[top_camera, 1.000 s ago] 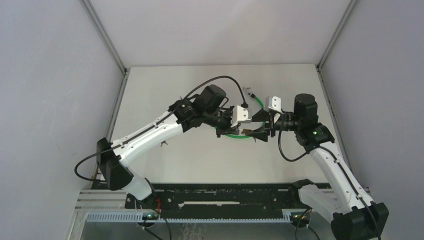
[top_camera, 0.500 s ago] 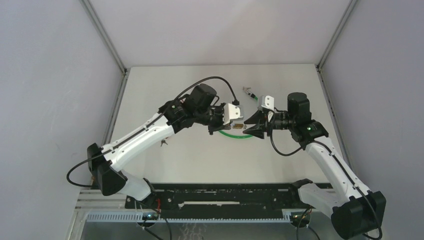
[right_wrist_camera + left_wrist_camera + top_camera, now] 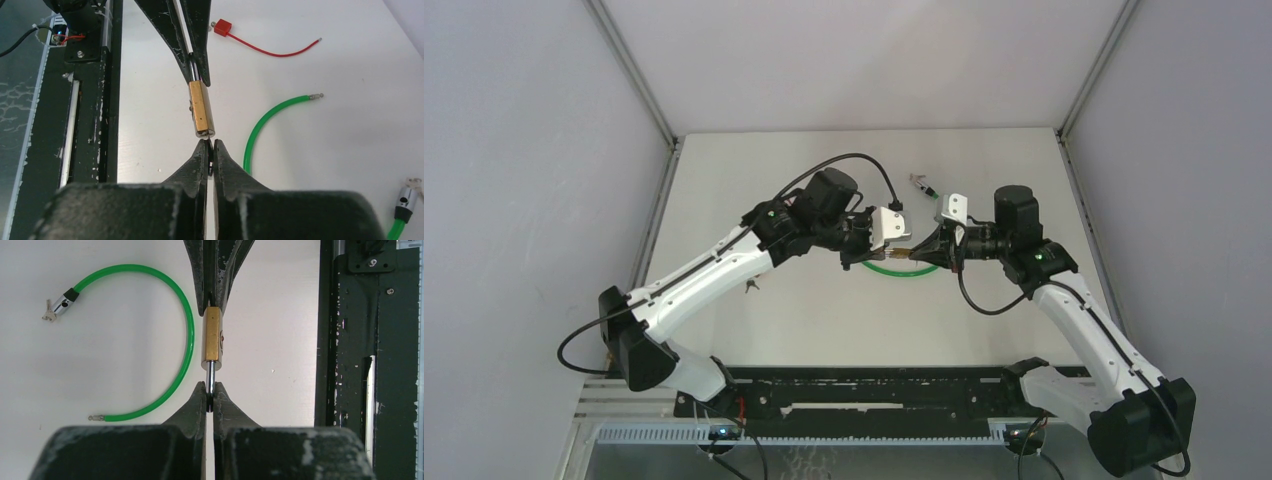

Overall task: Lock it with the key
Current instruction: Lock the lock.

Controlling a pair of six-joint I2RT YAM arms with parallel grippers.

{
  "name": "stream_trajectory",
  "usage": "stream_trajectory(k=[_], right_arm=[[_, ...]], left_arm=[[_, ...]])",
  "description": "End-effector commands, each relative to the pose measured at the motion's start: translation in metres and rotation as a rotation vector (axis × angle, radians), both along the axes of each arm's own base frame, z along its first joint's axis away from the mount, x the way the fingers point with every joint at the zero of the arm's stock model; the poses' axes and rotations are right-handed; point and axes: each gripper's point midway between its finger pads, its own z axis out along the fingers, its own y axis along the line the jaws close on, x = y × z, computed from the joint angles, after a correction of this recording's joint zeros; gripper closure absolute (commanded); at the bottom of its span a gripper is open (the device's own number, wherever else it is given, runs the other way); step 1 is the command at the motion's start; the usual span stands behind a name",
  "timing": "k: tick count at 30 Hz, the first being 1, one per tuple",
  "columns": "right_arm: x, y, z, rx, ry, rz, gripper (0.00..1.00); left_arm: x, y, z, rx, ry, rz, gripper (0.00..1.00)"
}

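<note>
The brass padlock (image 3: 212, 335) hangs in the air above the bench (image 3: 824, 320), stretched between the two arms where they meet over the middle. The left gripper (image 3: 210, 395) is clamped tight on the padlock's silver shackle (image 3: 211, 375), its two fingers pressed together with the steel bar pinched at the very tips. The brass body sticks straight out from those tips toward the other arm.

The right gripper (image 3: 210, 150) sits at the opposite end, right against the padlock's flat bottom face. Its fingers are drawn almost together, and a thin dark sliver shows between them. I cannot make out whether that sliver is the key.

Down on the bench, under and just to one side of the padlock, lies a green cable (image 3: 187, 330) curved in an open arc. One end is a bare metal tip, and the other is a silver barrel with a small bunch of keys (image 3: 48, 315) on it. Farther off lies a little red lock (image 3: 222, 27) with a thin red wire trailing from it.
</note>
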Motion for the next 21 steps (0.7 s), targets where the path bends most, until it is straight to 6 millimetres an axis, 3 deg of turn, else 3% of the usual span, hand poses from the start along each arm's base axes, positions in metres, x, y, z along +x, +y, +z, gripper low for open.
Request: stream_trajectory(k=[1, 21], right_arm=[[0.005, -0.002, 0.018, 0.009, -0.073, -0.009, 1.00], [0.042, -0.037, 0.021, -0.029, -0.123, -0.221, 1.00]], left_arm=[[0.002, -0.003, 0.018, -0.052, -0.039, -0.002, 1.00], [0.032, 0.030, 0.017, -0.014, -0.147, 0.129, 1.00]])
